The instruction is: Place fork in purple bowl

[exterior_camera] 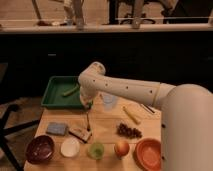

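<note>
I have the gripper (88, 106) clamped on the fork (88, 120) above the table's (107, 131) middle; the purple bowl (40, 148) sits at the front-left corner.

My arm (135, 92) is smooth cream-white, rounded at each joint, dotted with small dark screw holes, with a yellowish band; my gripper (88, 106) is cream-white too.

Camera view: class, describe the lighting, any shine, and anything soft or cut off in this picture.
Camera view: dim, warm light; the background counter is nearly black. The purple bowl shows a faint gloss inside. The gripper, above the table's middle, is shut on the fork, which hangs as a soft dark line. The orange bowl is cut off at the bottom edge.
</note>
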You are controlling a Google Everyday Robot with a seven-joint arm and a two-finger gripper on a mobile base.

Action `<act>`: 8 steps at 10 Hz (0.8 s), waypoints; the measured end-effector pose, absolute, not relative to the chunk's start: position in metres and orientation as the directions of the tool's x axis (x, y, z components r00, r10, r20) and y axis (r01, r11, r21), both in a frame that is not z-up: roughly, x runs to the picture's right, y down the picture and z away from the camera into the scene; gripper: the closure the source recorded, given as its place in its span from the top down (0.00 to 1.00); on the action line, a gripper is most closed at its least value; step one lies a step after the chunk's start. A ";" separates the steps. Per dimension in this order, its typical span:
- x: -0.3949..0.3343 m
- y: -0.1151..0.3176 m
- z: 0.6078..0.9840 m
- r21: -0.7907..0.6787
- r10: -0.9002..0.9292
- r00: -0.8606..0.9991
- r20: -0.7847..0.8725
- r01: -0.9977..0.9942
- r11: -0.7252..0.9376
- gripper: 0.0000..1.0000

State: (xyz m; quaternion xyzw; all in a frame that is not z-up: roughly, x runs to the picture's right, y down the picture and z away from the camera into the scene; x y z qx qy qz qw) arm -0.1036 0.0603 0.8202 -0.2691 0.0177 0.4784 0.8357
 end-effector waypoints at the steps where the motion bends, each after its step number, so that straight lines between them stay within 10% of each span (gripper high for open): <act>1: -0.102 0.054 0.815 -0.432 0.795 0.543 -0.271 -0.807 0.404 0.00; 8: -0.096 0.017 0.777 -0.435 0.827 0.540 -0.157 -0.790 0.433 0.00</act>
